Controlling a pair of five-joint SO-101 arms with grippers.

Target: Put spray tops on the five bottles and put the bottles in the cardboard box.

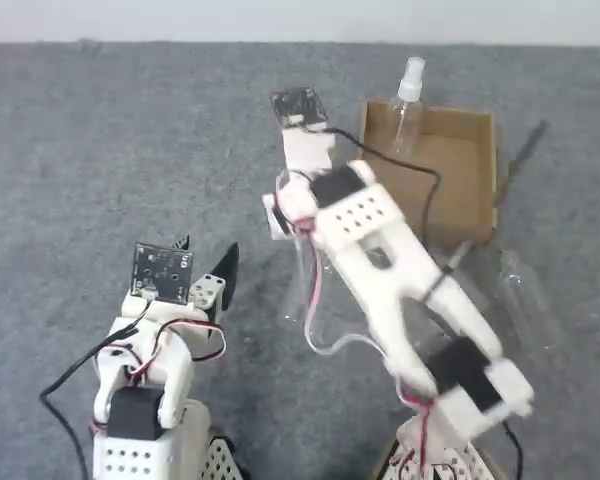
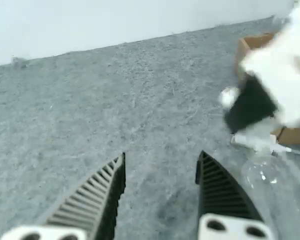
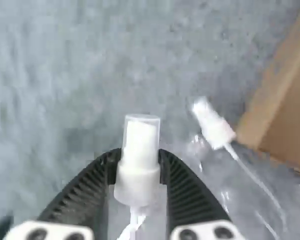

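Observation:
My right gripper (image 3: 138,159) is shut on a white spray top (image 3: 136,150), held above the grey carpet beside the cardboard box (image 3: 285,105). Just beyond it lies a clear bottle (image 3: 250,195) with a second spray top (image 3: 212,127) at its neck. In the high view this bottle (image 1: 305,290) lies under the right arm (image 1: 380,250). One capped bottle (image 1: 408,100) stands in the box's (image 1: 470,175) far left corner. My left gripper (image 1: 208,262) is open and holds nothing, low over the carpet at the front left, fingers (image 2: 97,197) spread wide.
Another clear bottle (image 1: 525,295) lies on the carpet to the right of the right arm, in front of the box. From the left wrist, the right arm's black and white gripper (image 2: 252,102) hangs over the clear bottle (image 2: 262,172). Open carpet stretches to the left and far side.

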